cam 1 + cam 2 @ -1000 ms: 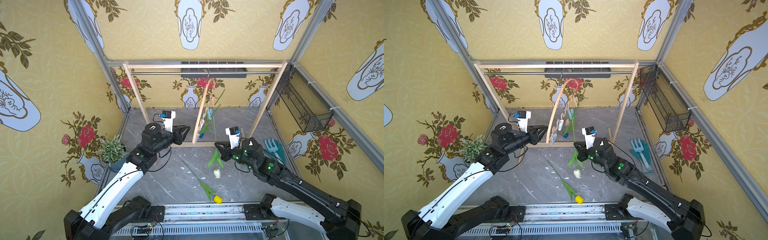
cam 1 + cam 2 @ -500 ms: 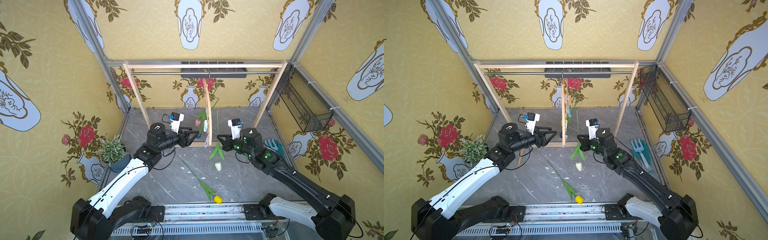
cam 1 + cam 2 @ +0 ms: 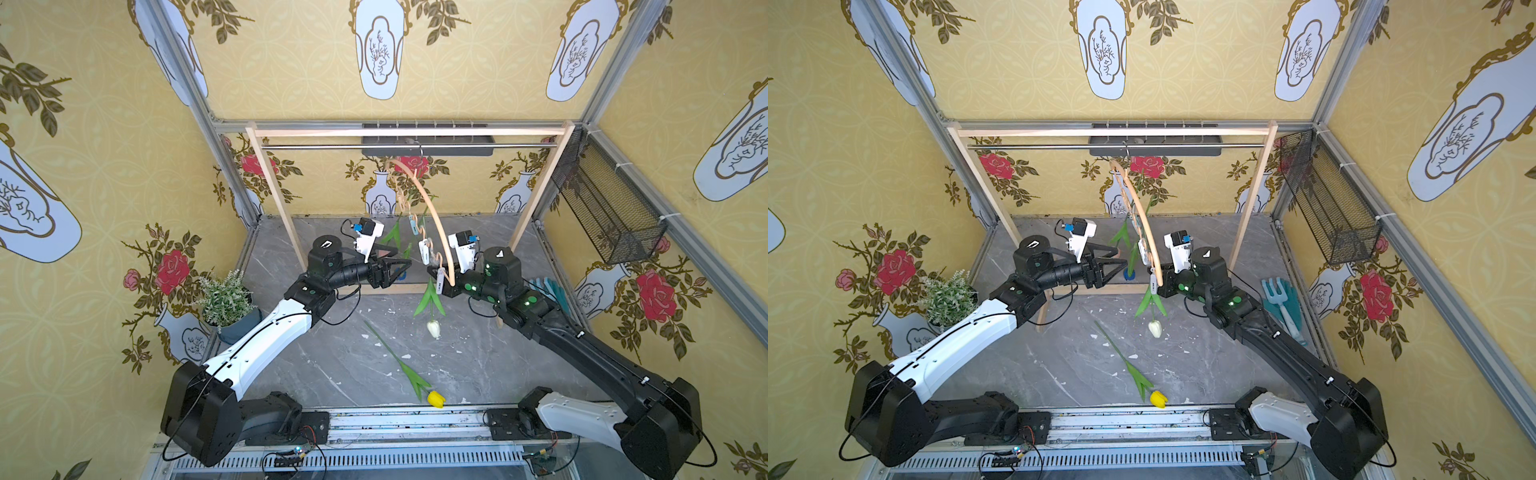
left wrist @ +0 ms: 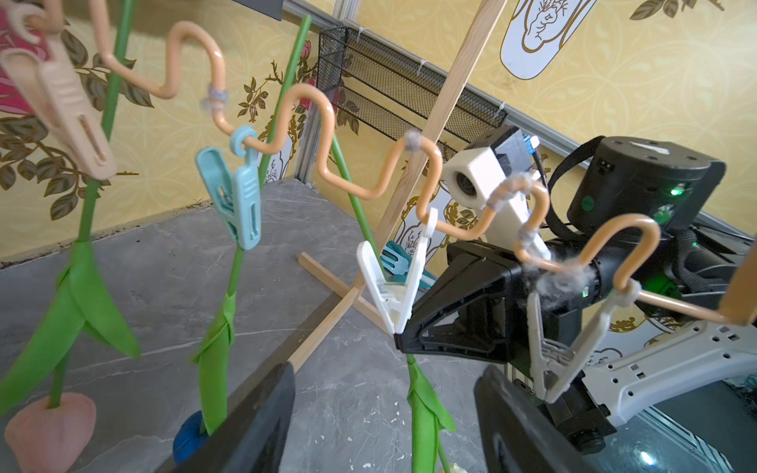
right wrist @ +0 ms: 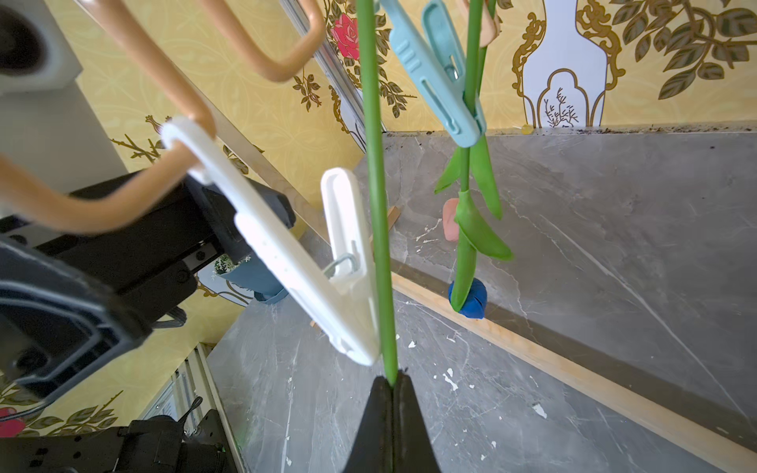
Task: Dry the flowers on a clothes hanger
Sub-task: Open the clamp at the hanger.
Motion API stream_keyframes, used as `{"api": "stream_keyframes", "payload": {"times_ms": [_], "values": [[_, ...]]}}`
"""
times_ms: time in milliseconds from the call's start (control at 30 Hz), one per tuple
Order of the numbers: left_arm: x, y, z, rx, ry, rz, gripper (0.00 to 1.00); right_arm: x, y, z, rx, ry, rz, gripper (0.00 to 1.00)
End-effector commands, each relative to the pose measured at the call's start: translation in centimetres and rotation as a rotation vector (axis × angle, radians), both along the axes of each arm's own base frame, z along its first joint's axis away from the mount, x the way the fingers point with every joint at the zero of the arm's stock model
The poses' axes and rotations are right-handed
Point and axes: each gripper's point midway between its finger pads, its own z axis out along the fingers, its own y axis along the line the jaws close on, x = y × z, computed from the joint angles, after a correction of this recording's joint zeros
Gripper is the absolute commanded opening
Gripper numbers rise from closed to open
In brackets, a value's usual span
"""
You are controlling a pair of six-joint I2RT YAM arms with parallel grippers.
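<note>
Clothes hanger [image 3: 434,216] on the rack rail [image 3: 332,146], pink tulip [image 4: 49,430] and blue tulip [image 4: 188,436] pegged, right gripper [image 5: 392,381] pinched on the cream-white tulip [image 3: 429,297] stem (beside the white peg [image 5: 303,278]), left gripper [image 4: 387,370] wide, empty, yellow tulip [image 3: 435,399] on the floor [image 3: 332,361]

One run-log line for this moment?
left gripper open | right gripper shut on white tulip | pink tulip, blue tulip pegged | yellow tulip on table

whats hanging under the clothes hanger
Three tulips hang head down under the clothes hanger: the pink tulip, the blue tulip and the white tulip, its stem pinched by the right gripper. The grey peg holds nothing. Whether the white peg grips that stem cannot be seen.
</note>
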Motion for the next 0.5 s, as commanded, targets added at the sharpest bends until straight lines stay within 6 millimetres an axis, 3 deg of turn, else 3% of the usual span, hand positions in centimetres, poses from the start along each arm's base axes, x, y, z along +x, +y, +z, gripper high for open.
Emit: {"api": "stream_keyframes", "payload": {"times_ms": [0,467], "values": [[-0.1,-0.8,1.1,-0.021,-0.054,-0.061,0.75,0.0,0.4,1.4,0.024,-0.050,0.039,0.00],[2.1,-2.9,0.0,0.005,-0.002,-0.121,0.79,0.3,0.6,1.2,0.027,-0.047,0.068,0.00]]}}
